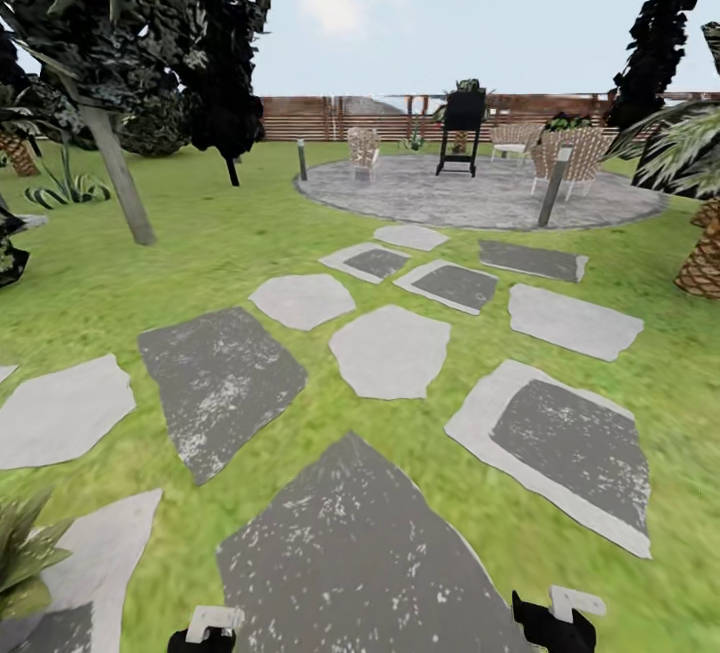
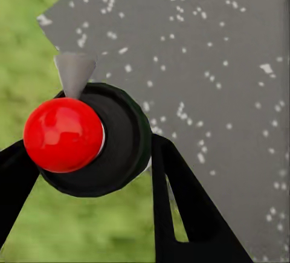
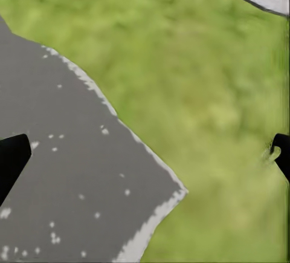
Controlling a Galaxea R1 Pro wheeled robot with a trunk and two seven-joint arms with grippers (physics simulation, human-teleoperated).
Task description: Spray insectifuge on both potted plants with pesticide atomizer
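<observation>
The left gripper (image 2: 90,154) has its jaws closed on the pesticide atomizer (image 2: 96,139): in the left wrist view one black finger (image 2: 181,208) presses against the round dark body on one side and the other finger meets it on the opposite side. A glossy red ball sits on the atomizer's top, with a small grey cone beside it. Under the atomizer lie a dark speckled slab (image 2: 217,63) and the lawn (image 2: 36,33).

In the head view the left gripper (image 1: 212,630) shows at the bottom edge, just left of the big dark slab (image 1: 350,553) nearest the robot. Left of that slab, at the picture's edge, pointed green leaves (image 1: 22,558) rise beside a pale slab; whether they belong to one of the potted plants I cannot tell.

Beyond the big slab, stepping slabs (image 1: 390,351) lead to a round paved patio (image 1: 480,195) with chairs and a brown slatted fence (image 1: 330,118) behind it.

The right gripper (image 1: 555,623) shows just right of the big slab. In the right wrist view its jaws are spread wide, holding nothing, with grass (image 3: 211,112) and a dark slab (image 3: 66,172) between them.
</observation>
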